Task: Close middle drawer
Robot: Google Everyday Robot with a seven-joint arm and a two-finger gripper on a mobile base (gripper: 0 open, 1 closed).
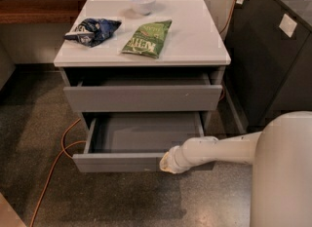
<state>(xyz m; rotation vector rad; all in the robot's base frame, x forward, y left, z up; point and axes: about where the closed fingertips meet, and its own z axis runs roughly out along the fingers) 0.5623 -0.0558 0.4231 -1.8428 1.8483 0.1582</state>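
Note:
The middle drawer (117,162) is pulled out of the grey cabinet, and its shallow grey tray (146,133) shows empty. My gripper (166,163) is at the end of the white arm (219,149), which reaches in from the right. The gripper sits against the right part of the drawer's flat front. The lowest drawer is hidden under the open one.
The top drawer front (141,98) sits above, slightly out. On the white cabinet top (200,36) lie a green chip bag (147,38), a dark blue bag (93,30) and a white bowl (142,2). An orange cable (53,167) runs across the floor at left. A dark cabinet (273,60) stands at right.

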